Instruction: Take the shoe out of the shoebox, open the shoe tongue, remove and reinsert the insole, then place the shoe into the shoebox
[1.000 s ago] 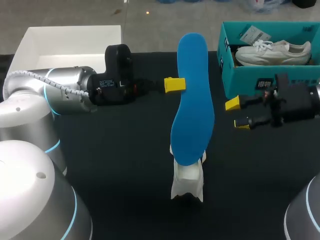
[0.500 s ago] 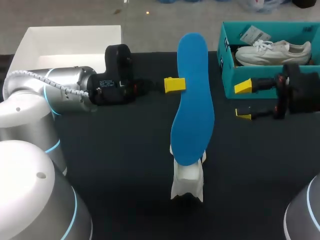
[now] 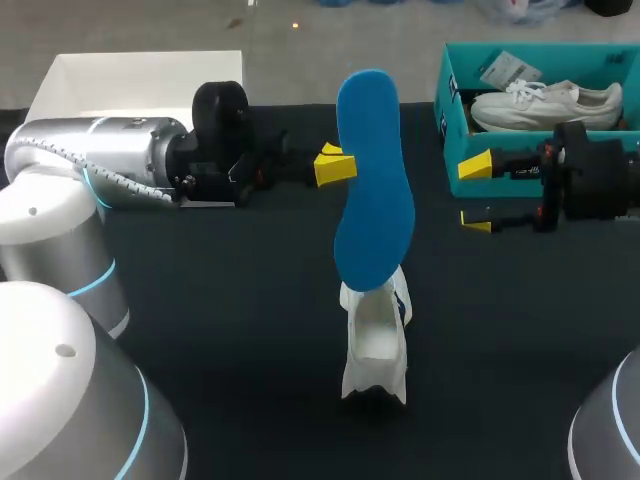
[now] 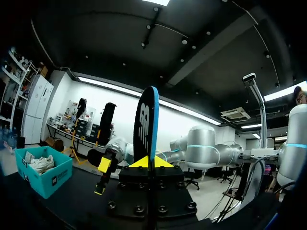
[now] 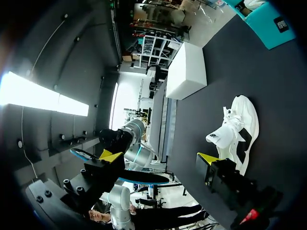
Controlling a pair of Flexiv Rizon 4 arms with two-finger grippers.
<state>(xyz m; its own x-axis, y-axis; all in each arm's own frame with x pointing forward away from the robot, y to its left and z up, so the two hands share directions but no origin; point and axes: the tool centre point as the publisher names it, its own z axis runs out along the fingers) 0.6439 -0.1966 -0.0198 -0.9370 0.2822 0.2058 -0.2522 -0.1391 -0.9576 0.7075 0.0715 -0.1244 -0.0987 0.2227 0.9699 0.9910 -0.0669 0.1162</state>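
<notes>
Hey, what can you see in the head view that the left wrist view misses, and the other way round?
Only the head view shows the white shoe lying outside the teal shoebox, and the white box. Only the left wrist view shows the blue insole edge-on with its dark underside, clamped between the fingers of the left gripper. Both show the insole, the shoebox with a second shoe inside, and the open right gripper.
</notes>
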